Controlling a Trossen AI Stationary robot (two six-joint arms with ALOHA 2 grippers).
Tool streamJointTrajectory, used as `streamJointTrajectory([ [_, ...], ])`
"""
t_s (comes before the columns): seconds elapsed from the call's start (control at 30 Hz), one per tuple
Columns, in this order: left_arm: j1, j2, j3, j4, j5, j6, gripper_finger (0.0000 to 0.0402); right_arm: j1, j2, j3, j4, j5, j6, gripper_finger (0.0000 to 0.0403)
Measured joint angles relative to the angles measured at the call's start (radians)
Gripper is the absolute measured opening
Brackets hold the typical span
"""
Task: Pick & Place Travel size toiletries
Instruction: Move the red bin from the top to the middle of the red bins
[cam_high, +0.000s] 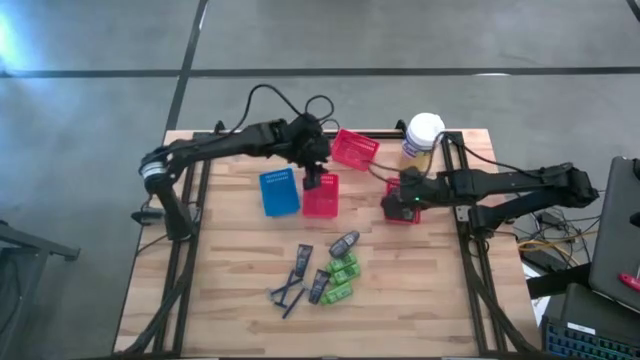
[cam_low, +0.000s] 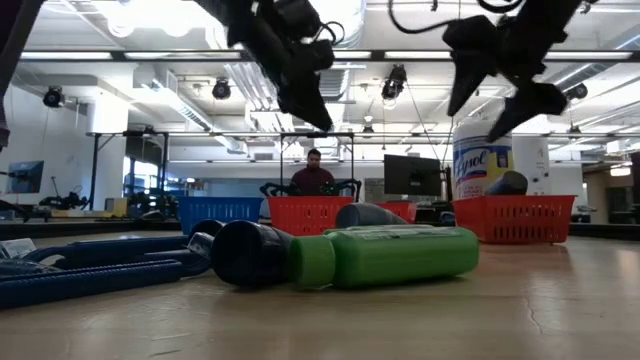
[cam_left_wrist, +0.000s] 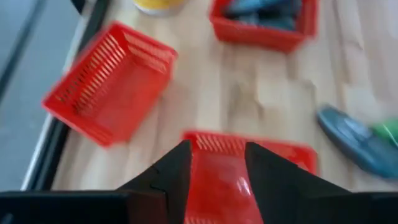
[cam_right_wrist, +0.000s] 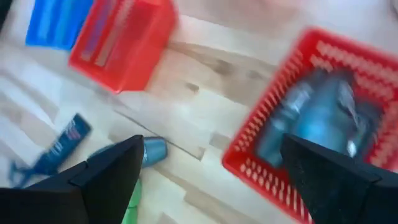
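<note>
Travel size toiletries lie loose on the near middle of the table: a dark grey tube (cam_high: 345, 243), three green bottles (cam_high: 343, 269), more dark tubes (cam_high: 302, 261) and thin blue sticks (cam_high: 285, 296). In the low view a green bottle (cam_low: 400, 256) lies on its side up close. My left gripper (cam_high: 318, 178) is partly open and closing above the middle red basket (cam_left_wrist: 217, 186), clear of it. My right gripper (cam_high: 405, 197) is wide open above the right red basket (cam_right_wrist: 311, 118). That basket holds several dark grey tubes (cam_right_wrist: 323, 112).
A blue basket (cam_high: 280, 192) stands left of the middle red one. A third red basket (cam_high: 354, 148) sits askew near the far edge. The yellow canister with a white lid (cam_high: 424, 135) stands at the far right. A person (cam_low: 313, 172) sits beyond the table.
</note>
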Motion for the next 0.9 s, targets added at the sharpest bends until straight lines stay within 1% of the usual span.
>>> streamJointTrajectory([
  [0.1,-0.024,-0.041,0.015,-0.164,0.004,0.016,0.013,-0.016,0.097,0.069,-0.004,0.001,-0.167,0.0348],
  [0.17,-0.048,-0.104,-0.025,-0.223,0.001,0.011,0.0115,-0.049,0.165,0.128,-0.024,0.001,-0.247,0.0329],
  [0.23,-0.073,-0.194,-0.097,-0.234,-0.007,-0.032,0.01,-0.103,0.234,0.195,-0.025,-0.021,-0.372,0.0312],
  [0.3,-0.094,-0.29,-0.187,-0.211,-0.008,-0.103,0.009,-0.169,0.306,0.265,-0.033,-0.062,-0.479,0.03],
  [0.43,-0.115,-0.478,-0.391,-0.103,-0.016,-0.3,0.0086,-0.274,0.454,0.403,-0.094,-0.072,-0.6,0.0287],
  [0.5,-0.12,-0.568,-0.487,-0.033,-0.017,-0.385,0.0089,-0.298,0.525,0.471,-0.123,-0.064,-0.629,0.0283],
  [0.6,-0.124,-0.673,-0.603,0.051,-0.017,-0.465,0.0097,-0.312,0.627,0.562,-0.179,-0.036,-0.678,0.0277],
  [0.73,-0.123,-0.753,-0.678,0.101,-0.027,-0.517,0.0106,-0.32,0.75,0.654,-0.27,0.042,-0.771,0.0266],
  [0.83,-0.123,-0.77,-0.689,0.101,-0.033,-0.524,0.0111,-0.33,0.816,0.693,-0.302,0.095,-0.825,0.0257],
  [0.9,-0.123,-0.771,-0.689,0.103,-0.033,-0.524,0.0112,-0.341,0.849,0.709,-0.307,0.096,-0.846,0.0251],
])
